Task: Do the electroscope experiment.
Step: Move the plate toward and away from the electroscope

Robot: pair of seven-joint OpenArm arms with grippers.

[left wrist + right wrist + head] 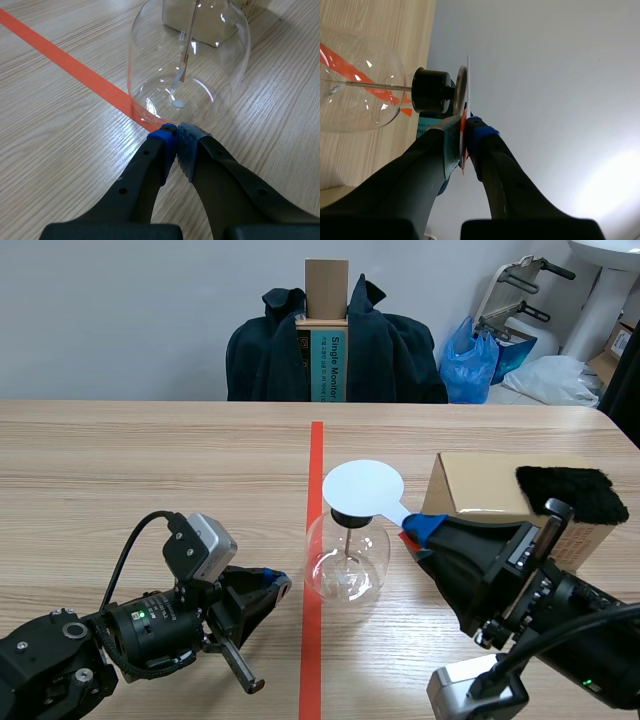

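A pale wooden table (150, 470) with an orange-red tape line (316, 455) down its middle runs back to a chair draped with a dark jacket (390, 350), and a blue plastic bag (470, 360) sits on the floor at 2 o'clock. On the table, a cardboard box (490, 490) lies at 3 o'clock from the electroscope (347, 558) and carries a black fur cloth (570, 492) on its far right corner. The electroscope, a clear round glass flask, stands at the table's centre, partly over the tape. The left gripper (278, 582) lies low at the flask's 8 o'clock, its fingers pressed together on nothing, tips at the foot of the glass. The right gripper (420, 532), at the flask's 3 o'clock, is clamped on the tab of a white disc (362, 486) held over the flask's top. A black stopper (430, 90) plugs the neck under a metal plate (461, 87); a thin rod (189, 35) hangs inside, ending in a small foil leaf (179, 77).
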